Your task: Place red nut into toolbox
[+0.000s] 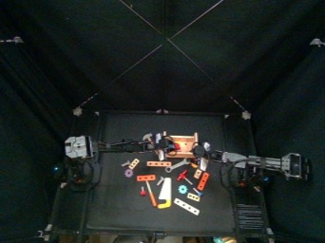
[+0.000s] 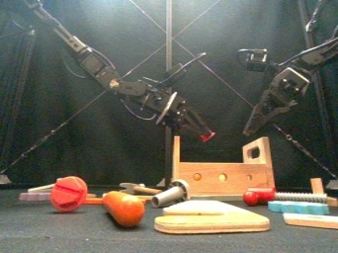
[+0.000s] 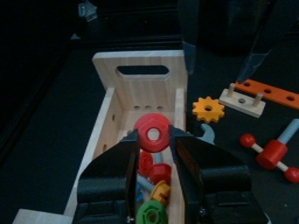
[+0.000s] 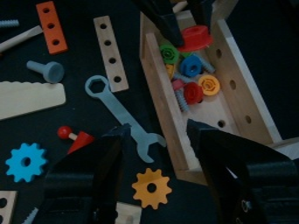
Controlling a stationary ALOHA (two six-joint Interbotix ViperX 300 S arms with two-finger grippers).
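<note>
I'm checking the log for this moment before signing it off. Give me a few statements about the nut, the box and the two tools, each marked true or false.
1. The left tool holds the red nut. True.
2. The nut lies on the table. False: it hangs over the toolbox, in the tool's grip.
3. The toolbox is empty. False: coloured pieces lie inside.
4. The right tool is open and holds nothing. True.
5. A yellow gear lies outside the toolbox. True.

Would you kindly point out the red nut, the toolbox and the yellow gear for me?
red nut (image 3: 152, 129): left wrist view, its flat ring face.
toolbox (image 3: 145, 72): left wrist view, the end wall around the handle slot.
yellow gear (image 3: 207, 108): left wrist view, its centre.
</note>
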